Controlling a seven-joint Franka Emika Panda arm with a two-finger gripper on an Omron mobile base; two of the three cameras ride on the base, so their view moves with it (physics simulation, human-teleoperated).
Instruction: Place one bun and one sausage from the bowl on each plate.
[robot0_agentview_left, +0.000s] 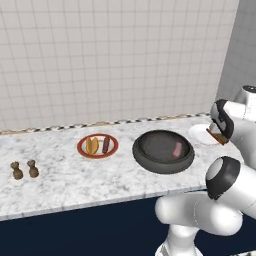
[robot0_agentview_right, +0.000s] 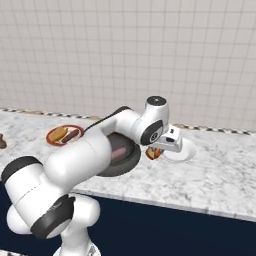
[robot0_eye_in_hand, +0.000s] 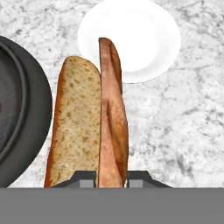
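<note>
Nearest the robot, the edge of the grey-white marbled stone counter (robot0_agentview_left: 75, 185) runs above a dark blue cabinet front. Just beyond it sits the large round dark grey-black bowl (robot0_agentview_left: 163, 151) with a thick rim, and one slim pinkish-brown sausage (robot0_agentview_left: 177, 149) lies in its right half. Right of the bowl and a little farther back lies the small plain white round plate (robot0_eye_in_hand: 131, 37), bare in the hand view.

Between bowl and white plate hangs the two-finger gripper (robot0_eye_in_hand: 111, 177), its jaws drawn narrow and clamped on one half of an oblong orange-tan bun (robot0_eye_in_hand: 89, 118) split along a lighter slit. The bun's far tip overlaps the plate's near rim in the hand view, but most of it hangs over bare counter just beside the bowl.

The risk, as I judge it, is a release too soon: the bun would drop on the marble or catch the plate's rim and roll off. Being pinched by one half only, it could also swing or slip during the carry, and the split halves may splay.

Far left, the red-brown rimmed plate (robot0_agentview_left: 97, 146) with a cream centre already carries a bun and a sausage; two small brown wooden shakers (robot0_agentview_left: 25, 169) stand farther left.
</note>
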